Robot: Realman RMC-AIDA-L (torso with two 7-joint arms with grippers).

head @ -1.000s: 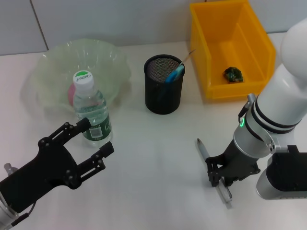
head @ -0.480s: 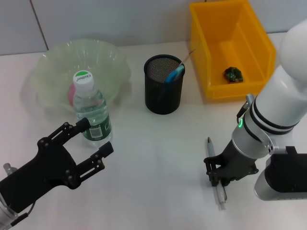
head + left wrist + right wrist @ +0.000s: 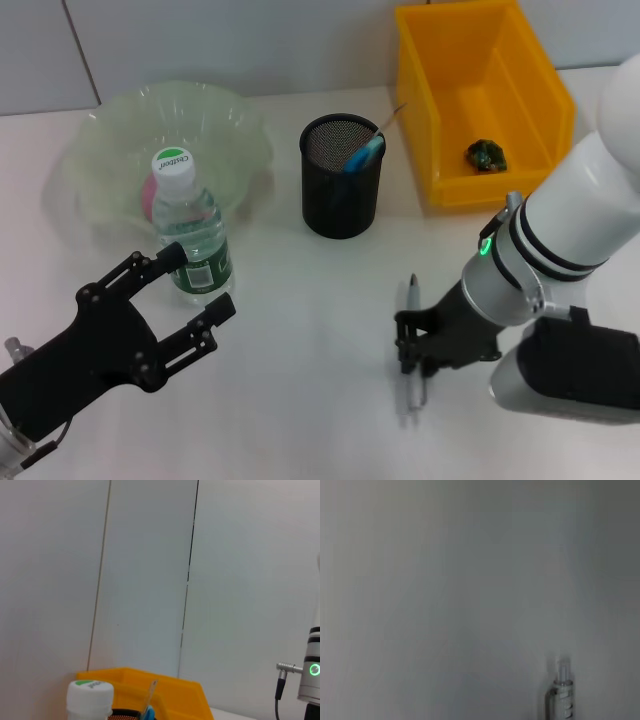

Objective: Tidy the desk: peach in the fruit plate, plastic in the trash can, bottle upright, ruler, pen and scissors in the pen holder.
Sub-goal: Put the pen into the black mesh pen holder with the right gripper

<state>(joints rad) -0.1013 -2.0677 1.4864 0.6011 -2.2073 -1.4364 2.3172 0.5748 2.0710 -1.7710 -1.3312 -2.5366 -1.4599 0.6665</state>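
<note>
- White worktop [image 3: 310, 300]: pen [image 3: 412, 345] gripped across its middle by the right tool [image 3: 412, 352] — the last item out of the pen holder [image 3: 341, 190].
- Peach [image 3: 150, 195] plated, bottle [image 3: 192, 232] upright.
- Left tool [image 3: 190, 300] wide, idle.

Peach [image 3: 148, 195] mostly hidden behind the bottle [image 3: 192, 236] inside the fruit plate [image 3: 110, 130]; bottle cut off below the cap in left wrist view. Pen [image 3: 412, 345] mid-section covered by the right gripper [image 3: 412, 348], only one end visible in right wrist view. Trash can [image 3: 445, 100] far rim clipped by the frame, the small dark item [image 3: 487, 155] inside too small to identify.
</note>
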